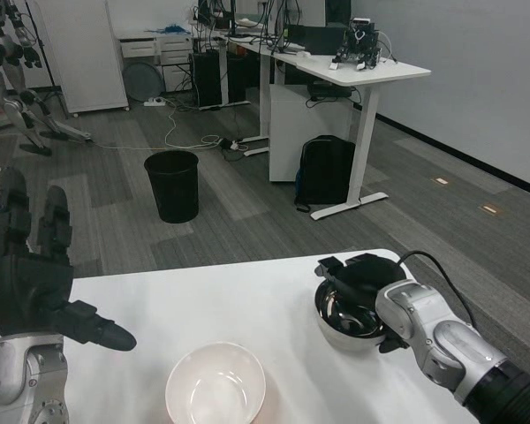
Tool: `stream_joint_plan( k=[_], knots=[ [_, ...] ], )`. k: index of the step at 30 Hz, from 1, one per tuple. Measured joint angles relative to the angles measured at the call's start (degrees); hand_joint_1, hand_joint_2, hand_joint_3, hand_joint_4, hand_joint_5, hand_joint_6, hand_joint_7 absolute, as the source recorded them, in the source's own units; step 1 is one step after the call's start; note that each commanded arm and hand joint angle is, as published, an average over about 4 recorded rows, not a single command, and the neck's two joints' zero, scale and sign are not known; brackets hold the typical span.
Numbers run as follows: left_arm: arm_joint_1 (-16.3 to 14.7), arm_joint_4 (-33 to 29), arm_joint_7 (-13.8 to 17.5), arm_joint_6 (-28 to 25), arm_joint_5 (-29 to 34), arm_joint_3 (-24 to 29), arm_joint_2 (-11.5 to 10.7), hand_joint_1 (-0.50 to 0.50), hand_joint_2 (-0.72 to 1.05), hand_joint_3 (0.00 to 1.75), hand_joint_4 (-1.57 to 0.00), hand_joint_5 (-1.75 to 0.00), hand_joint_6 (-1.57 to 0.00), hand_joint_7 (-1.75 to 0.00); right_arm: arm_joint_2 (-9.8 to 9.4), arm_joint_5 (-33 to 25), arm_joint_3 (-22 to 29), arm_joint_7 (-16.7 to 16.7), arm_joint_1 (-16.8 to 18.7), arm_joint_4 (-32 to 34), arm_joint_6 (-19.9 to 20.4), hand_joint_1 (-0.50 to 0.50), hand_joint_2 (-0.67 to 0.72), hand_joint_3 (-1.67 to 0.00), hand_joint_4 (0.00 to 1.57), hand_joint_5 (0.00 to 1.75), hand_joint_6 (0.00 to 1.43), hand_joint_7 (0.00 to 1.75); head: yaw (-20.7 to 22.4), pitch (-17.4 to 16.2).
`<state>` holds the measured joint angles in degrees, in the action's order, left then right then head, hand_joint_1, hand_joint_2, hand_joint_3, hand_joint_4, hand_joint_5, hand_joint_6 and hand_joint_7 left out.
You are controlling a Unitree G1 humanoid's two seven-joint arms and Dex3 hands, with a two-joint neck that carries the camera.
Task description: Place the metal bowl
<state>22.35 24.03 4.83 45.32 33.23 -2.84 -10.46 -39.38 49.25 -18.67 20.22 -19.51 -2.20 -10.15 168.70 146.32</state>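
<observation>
White bowl (pixel 215 385) nearest, left hand (pixel 31 283) spread (raised), right hand (pixel 360 276) gripping metal bowl (pixel 346 320)

Silver forearms end in a black left hand (pixel 31 291) and right hand (pixel 358 276); a black cable, apparently, loops behind the right.

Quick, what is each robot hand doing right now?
Left robot hand: open, fingers apart, holding nothing.
Right robot hand: holding the shiny round metal bowl by its rim.

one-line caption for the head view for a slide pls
Right hand holds the metal bowl at the white table's far right; left hand open, white bowl nearby.
</observation>
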Motion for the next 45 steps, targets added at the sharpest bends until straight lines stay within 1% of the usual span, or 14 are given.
stream_joint_plan(
  k=[4, 7, 11, 13, 21, 23, 27, 29, 34, 36, 38, 40, 43, 45],
  knots=[
    [0.0, 0.0, 0.0, 0.0, 0.0, -0.1, 0.0, -0.5, -0.72, 0.07, 0.0, 0.0, 0.0, 0.0, 0.1, 0.2, 0.9, 0.7, 1.3, 1.4, -0.1, -0.46, -0.11, -1.41, 0.0, 0.0, 0.0, 0.0, -0.5, -0.1],
    [0.0, 0.0, 0.0, 0.0, 0.0, -0.3, 0.0, -0.5, -0.72, 0.09, 0.0, 0.0, 0.0, 0.0, 0.12, 0.5, 1.5, 1.2, 2.1, 2.4, -0.2, -0.46, -0.08, -1.27, 0.0, 0.0, 0.0, 0.0, -0.6, -0.2],
    [0.1, 0.0, 0.0, 0.0, 0.0, -0.5, 0.0, -0.5, -0.72, 0.07, 0.0, 0.0, 0.0, 0.0, 0.12, 1.0, 2.1, 1.6, 3.0, 3.5, -0.3, -0.46, 0.01, -0.99, 0.0, 0.0, 0.0, 0.0, -0.6, -0.2],
    [0.1, 0.0, 0.0, 0.0, 0.0, -0.6, -0.1, -0.5, -0.72, 0.09, 0.0, 0.0, 0.0, 0.0, 0.12, 1.0, 2.2, 1.6, 3.2, 3.7, -0.2, -0.46, 0.06, -0.91, 0.0, 0.0, 0.0, 0.0, -0.7, 0.1],
    [0.1, 0.0, 0.0, 0.0, 0.0, -0.7, -0.1, -0.5, -0.72, 0.09, 0.0, 0.0, 0.0, 0.0, 0.12, 1.0, 3.3, 2.0, 4.1, 5.2, -0.2, -0.46, 0.12, -0.79, 0.0, 0.0, 0.0, 0.0, -0.8, 0.3],
    [0.1, 0.0, 0.0, 0.0, 0.0, -0.7, -0.1, -0.5, -0.72, 0.09, 0.0, 0.0, 0.0, 0.0, 0.11, 1.0, 3.7, 2.7, 4.3, 5.9, -0.2, -0.46, 0.17, -0.79, 0.0, 0.0, 0.0, 0.0, -0.8, 0.4],
    [0.3, 0.0, 0.0, 0.0, 0.0, -0.7, -0.1, -0.5, -0.72, 0.04, 0.0, 0.0, 0.0, 0.0, 0.12, 1.6, 4.8, 4.7, 4.5, 7.4, -0.3, -0.46, 0.22, -0.71, 0.0, 0.0, 0.0, 0.0, -0.8, 0.9],
    [0.6, 0.0, 0.0, 0.0, 0.0, -0.7, -0.1, -0.5, -0.72, 0.09, 0.0, 0.0, 0.0, 0.0, 0.12, 1.8, 5.7, 5.7, 4.6, 8.3, -0.3, -0.46, 0.23, -0.67, 0.0, 0.0, 0.0, 0.0, -0.8, 1.0],
    [1.4, 0.0, 0.0, 0.0, 0.0, -0.7, -0.1, -0.5, -0.72, 0.09, 0.0, 0.0, 0.0, 0.0, 0.12, 1.7, 8.7, 7.0, 5.2, 10.9, -0.3, -0.46, 0.28, -0.56, 0.0, 0.0, 0.0, 0.0, -0.7, 0.9],
    [1.5, 0.1, 0.0, 0.0, 0.0, -0.7, -0.1, -0.5, -0.72, 0.09, 0.0, 0.0, 0.0, 0.0, 0.2, 0.8, 10.8, 7.4, 5.6, 12.3, -0.3, -0.46, 0.28, -0.56, 0.0, 0.0, 0.0, 0.0, -0.5, 0.6],
    [1.6, 0.1, 0.0, 0.0, 0.0, -0.7, -0.1, -0.5, -0.72, 0.09, 0.0, 0.0, 0.0, 0.0, 0.38, -1.1, 13.6, 7.7, 6.2, 13.6, -0.3, -0.46, 0.28, -0.54, 0.0, 0.0, 0.0, 0.0, -0.1, 0.5],
    [1.7, 0.2, 0.0, 0.0, 0.0, -0.8, 0.0, -0.5, -0.72, 0.09, 0.0, 0.0, 0.0, 0.0, 0.67, -5.0, 16.9, 7.8, 7.0, 14.9, -0.3, -0.46, 0.31, -0.48, 0.0, 0.0, 0.0, 0.0, 0.4, 0.6],
    [1.8, 0.3, 0.0, -0.1, 0.0, -0.8, 0.0, -0.5, -0.72, 0.09, 0.0, 0.0, 0.0, 0.0, 1.36, -16.4, 24.4, 7.4, 8.6, 16.6, 0.4, -0.46, 0.34, -0.4, 0.0, 0.0, 0.0, 0.0, 0.7, 0.2],
    [1.9, 0.4, 0.0, -0.1, 0.0, -0.7, 0.0, -0.5, -0.72, 0.09, 0.0, 0.0, 0.0, 0.0, 2.19, -24.8, 29.0, 6.2, 9.3, 16.5, 1.7, -0.46, 0.34, -0.4, 0.0, 0.0, 0.0, 0.0, 0.7, 0.2]
  ],
)
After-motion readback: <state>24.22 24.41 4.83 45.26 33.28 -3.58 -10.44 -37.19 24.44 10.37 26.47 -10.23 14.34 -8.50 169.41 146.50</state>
